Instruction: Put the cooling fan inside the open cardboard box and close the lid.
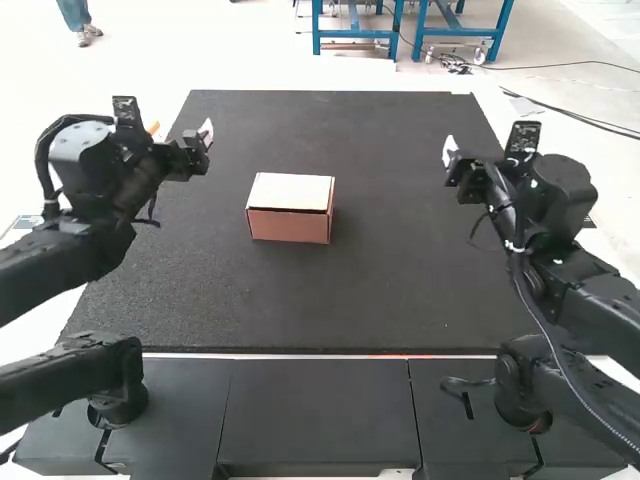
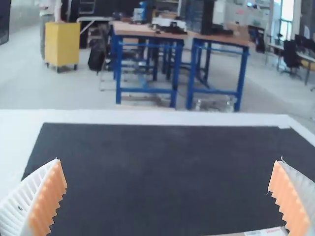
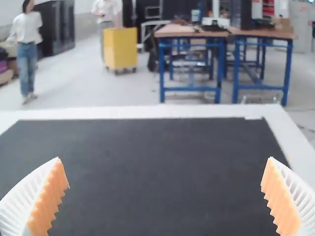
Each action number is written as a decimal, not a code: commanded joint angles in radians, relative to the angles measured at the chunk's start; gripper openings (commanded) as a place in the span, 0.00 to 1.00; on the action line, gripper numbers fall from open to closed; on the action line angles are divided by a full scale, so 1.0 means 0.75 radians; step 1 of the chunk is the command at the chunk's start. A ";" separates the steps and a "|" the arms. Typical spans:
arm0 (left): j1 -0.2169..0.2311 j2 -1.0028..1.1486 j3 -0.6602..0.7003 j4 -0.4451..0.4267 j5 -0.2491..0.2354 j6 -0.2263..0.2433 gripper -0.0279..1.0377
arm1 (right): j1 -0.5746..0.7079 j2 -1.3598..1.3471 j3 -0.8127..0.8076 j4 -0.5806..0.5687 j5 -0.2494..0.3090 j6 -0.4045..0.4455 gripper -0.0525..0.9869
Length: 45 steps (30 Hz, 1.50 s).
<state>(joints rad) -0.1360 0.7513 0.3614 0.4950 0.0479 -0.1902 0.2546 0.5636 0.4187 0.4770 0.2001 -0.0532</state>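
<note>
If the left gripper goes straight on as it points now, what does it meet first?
Likely nothing near: the left gripper faces bare black mat, with the box off to its side. Depth is unclear.

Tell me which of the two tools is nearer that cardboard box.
The left tool, near the mat's left edge: less mat lies between it and the cardboard box than between the box and the right tool.
</note>
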 commanded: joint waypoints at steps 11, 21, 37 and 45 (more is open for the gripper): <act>0.022 -0.767 -0.257 -0.235 -0.056 0.190 0.94 | -0.153 -0.498 -0.348 0.027 -0.040 -0.042 0.93; 0.055 -0.996 -0.292 -0.257 0.012 0.213 0.94 | -0.160 -0.752 -0.462 -0.041 -0.013 -0.039 0.93; 0.057 -1.002 -0.461 -0.292 -0.076 0.245 0.94 | -0.153 -0.754 -0.554 -0.335 -0.013 0.055 0.93; 0.052 -1.002 -0.478 -0.576 -0.058 0.164 0.94 | -0.153 -0.756 -0.556 -0.567 -0.015 0.124 0.93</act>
<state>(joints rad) -0.1028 0.0139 0.0059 0.0673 0.0143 -0.0456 0.1493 0.0097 0.1505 0.0444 0.1917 0.0151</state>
